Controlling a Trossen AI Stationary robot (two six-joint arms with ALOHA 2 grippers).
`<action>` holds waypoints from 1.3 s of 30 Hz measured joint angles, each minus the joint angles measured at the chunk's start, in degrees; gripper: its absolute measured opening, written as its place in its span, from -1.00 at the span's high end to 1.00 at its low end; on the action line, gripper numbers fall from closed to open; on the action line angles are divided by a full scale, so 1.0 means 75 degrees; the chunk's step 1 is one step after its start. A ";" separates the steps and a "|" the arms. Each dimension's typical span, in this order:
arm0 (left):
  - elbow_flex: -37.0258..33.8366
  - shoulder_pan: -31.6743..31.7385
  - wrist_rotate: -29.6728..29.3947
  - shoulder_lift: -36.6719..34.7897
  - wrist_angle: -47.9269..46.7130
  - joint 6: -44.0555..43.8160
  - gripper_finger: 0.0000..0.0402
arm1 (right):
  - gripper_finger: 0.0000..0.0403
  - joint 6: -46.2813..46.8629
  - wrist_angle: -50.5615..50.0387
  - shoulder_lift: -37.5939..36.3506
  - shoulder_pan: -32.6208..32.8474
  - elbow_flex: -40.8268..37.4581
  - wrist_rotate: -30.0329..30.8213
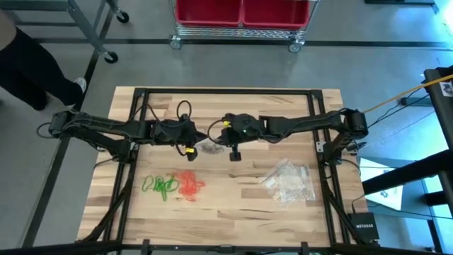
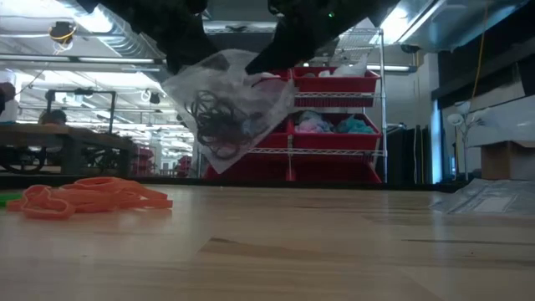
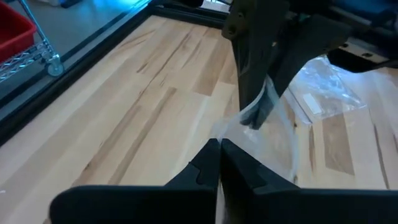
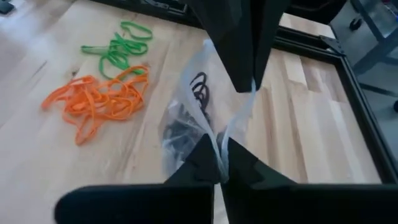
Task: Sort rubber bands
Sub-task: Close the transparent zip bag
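Note:
A clear plastic bag (image 2: 226, 104) with black rubber bands (image 4: 186, 121) inside hangs above the middle of the table. My left gripper (image 3: 219, 148) and my right gripper (image 4: 219, 160) are both shut on its top, close together and facing each other (image 1: 195, 144) (image 1: 219, 140). A heap of orange rubber bands (image 1: 190, 184) lies on the wood toward the near edge. Green rubber bands (image 1: 160, 185) lie just left of it. My left gripper pinches the bag's upper edge (image 3: 232, 133) between its two shut fingers, slanting down from the table's left. The bag hangs below, clear of the table. My right gripper pinches the bag's upper edge (image 4: 213, 140) between its shut fingers, slanting down from the table's right, a little apart from the left gripper's hold (image 4: 249, 87). The film stands drawn between the two holds and the bag's body sags below.
A pile of clear plastic bags (image 1: 289, 183) lies at the near right of the table. A wire rack with red bins (image 1: 241, 14) stands beyond the far edge. A person's leg (image 1: 28, 71) shows at the far left, off the table.

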 joint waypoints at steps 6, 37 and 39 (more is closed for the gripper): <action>0.0013 0.0134 0.0156 -0.0299 -0.0121 0.0014 0.70 | 0.99 0.0006 -0.0450 -0.0051 0.0000 0.0011 0.0075; -0.2440 -0.0197 -0.0417 -0.2110 0.3834 0.0723 0.28 | 1.00 0.2004 0.2167 -0.2025 -0.1145 -0.1381 -0.1667; -0.2437 -0.0197 -0.0414 -0.2110 0.4110 0.0734 0.28 | 1.00 0.2005 0.2191 -0.2025 -0.1145 -0.1381 -0.1665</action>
